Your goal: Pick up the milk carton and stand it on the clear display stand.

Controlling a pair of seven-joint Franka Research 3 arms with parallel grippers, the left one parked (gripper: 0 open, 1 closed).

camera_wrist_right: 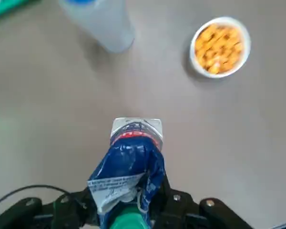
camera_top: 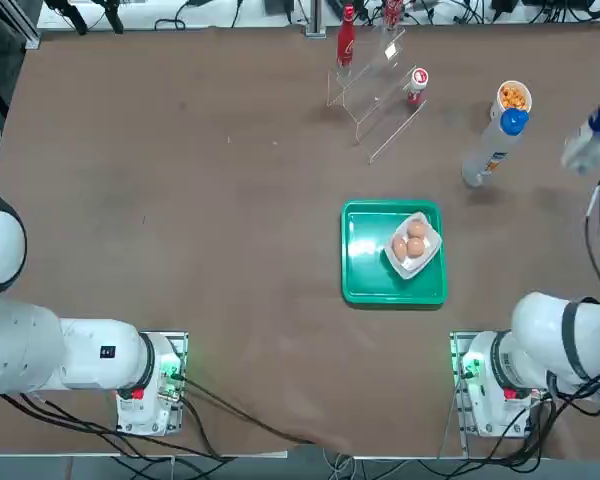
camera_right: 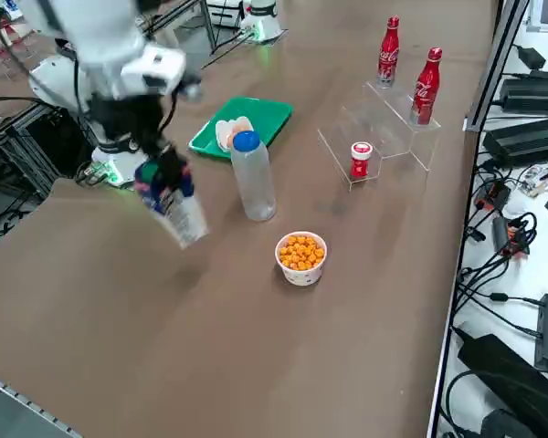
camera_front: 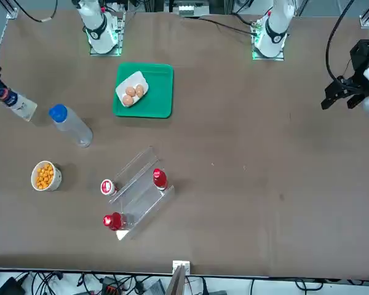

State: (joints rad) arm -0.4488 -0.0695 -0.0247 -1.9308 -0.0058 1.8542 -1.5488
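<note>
**Carton held aloft at the table's right edge, riser far across**

The wrist view shows what the others hide: the right gripper (camera_wrist_right: 128, 210) is clamped on the crumpled dark blue top of the milk carton (camera_wrist_right: 131, 167), which hangs below it, clear of the brown table (camera_wrist_right: 47, 119). From the right side, the carton (camera_right: 175, 212) hangs tilted under the gripper (camera_right: 160, 178), off the surface. The top view catches most of it at the picture's right edge (camera_top: 592, 140), and the front view shows it at the far left (camera_front: 15, 103).

Just beyond the carton stands the tall bottle with a blue cap (camera_right: 250, 178), and beside that a white cup (camera_right: 300, 258) filled with orange snacks. Further in, the green tray (camera_top: 365, 275) carries a small white dish (camera_top: 427, 240) holding three brown eggs (camera_top: 410, 243).

Farthest off is the clear display stand (camera_right: 384, 128). Two red soda bottles (camera_right: 426, 87) stand on its upper steps, and the small red bottle with white cap (camera_right: 361, 160) sits on its lowest step. The carton is well apart from it.
</note>
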